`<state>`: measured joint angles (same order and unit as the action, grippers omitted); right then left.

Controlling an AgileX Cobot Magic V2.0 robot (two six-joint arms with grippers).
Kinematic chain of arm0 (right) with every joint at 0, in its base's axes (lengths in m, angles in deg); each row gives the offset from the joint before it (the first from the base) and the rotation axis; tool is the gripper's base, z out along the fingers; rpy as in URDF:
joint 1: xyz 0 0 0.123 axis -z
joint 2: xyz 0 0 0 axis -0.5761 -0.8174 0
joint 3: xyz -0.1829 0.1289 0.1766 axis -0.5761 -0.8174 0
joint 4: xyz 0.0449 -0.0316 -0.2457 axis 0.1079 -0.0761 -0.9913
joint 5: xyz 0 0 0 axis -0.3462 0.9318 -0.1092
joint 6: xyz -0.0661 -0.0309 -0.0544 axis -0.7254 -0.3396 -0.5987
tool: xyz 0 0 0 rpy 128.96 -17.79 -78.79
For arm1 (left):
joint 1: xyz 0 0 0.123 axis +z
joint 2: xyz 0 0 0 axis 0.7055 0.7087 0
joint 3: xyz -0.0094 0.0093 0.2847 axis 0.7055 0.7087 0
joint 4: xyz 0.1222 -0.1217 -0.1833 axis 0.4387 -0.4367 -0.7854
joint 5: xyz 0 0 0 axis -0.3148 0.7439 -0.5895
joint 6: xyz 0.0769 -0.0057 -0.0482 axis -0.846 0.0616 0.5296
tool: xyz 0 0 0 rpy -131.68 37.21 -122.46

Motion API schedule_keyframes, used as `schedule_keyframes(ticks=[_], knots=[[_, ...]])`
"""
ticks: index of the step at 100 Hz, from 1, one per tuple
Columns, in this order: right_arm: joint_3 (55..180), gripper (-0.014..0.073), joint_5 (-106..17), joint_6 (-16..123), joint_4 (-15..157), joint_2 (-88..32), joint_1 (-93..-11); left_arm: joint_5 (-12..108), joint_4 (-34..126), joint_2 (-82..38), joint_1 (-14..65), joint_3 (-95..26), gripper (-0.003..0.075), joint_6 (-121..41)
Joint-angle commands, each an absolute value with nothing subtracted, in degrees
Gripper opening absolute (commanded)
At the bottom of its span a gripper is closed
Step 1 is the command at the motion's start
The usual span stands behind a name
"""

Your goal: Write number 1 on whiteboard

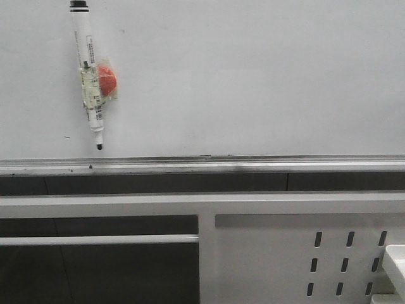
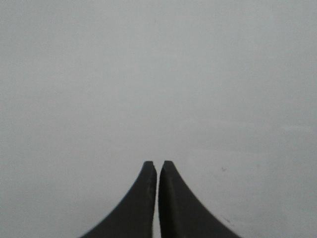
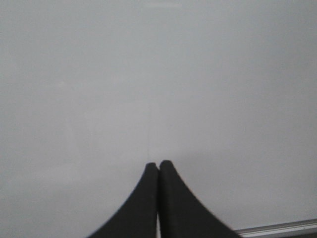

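Observation:
The whiteboard [image 1: 253, 76] fills the upper part of the front view, with its silver tray rail [image 1: 202, 163] along the lower edge. A white marker pen [image 1: 88, 76] with a black cap hangs on the board at the upper left, tip down, taped to an orange-red holder [image 1: 106, 80]. No number 1 shows on the board. Neither arm appears in the front view. My left gripper [image 2: 158, 163] is shut and empty, facing plain board. My right gripper [image 3: 158, 163] is shut and empty too, with the whiteboard [image 3: 158, 74] in front of it and the tray rail [image 3: 277, 229] beside it.
Below the rail runs a white metal frame [image 1: 202, 204] with a perforated panel [image 1: 304, 253] at the lower right. A white box corner [image 1: 396, 263] sits at the right edge. Tiny dark specks [image 1: 66, 137] mark the board near the pen.

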<state>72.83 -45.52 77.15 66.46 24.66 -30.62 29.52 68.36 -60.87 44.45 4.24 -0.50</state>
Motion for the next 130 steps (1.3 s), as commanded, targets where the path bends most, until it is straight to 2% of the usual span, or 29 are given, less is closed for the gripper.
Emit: schedule_keyframes(ticks=[1,20,27,34,42,51,56,68,83,112,130], knots=[[74.83,-0.0069,-51.13,77.21,68.9,23.02,-30.61,22.91,67.81,-58.28,44.56,2.25,-0.002,-0.5],[77.97,-0.0069,-37.63,77.08,69.78,18.53,-31.25,23.56,70.51,-52.99,44.31,2.25,-0.0015,-0.13],[79.98,-0.0069,-34.59,76.41,69.88,16.14,-31.92,25.49,70.98,-50.51,43.46,1.99,0.0009,-0.5],[81.67,-0.0069,-31.42,76.41,70.56,13.58,-32.92,25.88,71.34,-47.92,42.17,1.99,0.0062,-0.5],[82.08,-0.0069,-28.5,76.41,70.65,11.23,-33.86,24.36,71.34,-45.45,39.62,1.99,0.0158,-0.5],[81.72,-0.0069,-28.49,76.41,70.68,9.39,-34.27,20.89,71.34,-43.11,36.17,1.99,0.0272,-0.13],[81.08,-0.0069,-29.65,76.41,70.68,8.62,-34.27,19.24,71.42,-42.24,34.43,1.99,0.0307,-0.5],[79.72,-0.0069,-31.29,76.65,71.44,6.75,-34.27,11.25,71.57,-39.93,32.15,1.99,0.0292,0.15],[79.73,-0.0069,-32.68,73.87,71.44,5.52,-34.82,13.12,71.02,-38.31,28.55,1.99,0.0262,8.91],[80.28,-0.0069,-33.28,71.15,71.44,5.52,-39.32,10.57,72.24,-32.7,11.98,6.67,0.0263,9.46],[80.43,-0.0069,-34.27,71.15,71.44,5.52,-42.7,-0.56,70.19,-24.62,7.33,10.11,0.0263,9.21]])
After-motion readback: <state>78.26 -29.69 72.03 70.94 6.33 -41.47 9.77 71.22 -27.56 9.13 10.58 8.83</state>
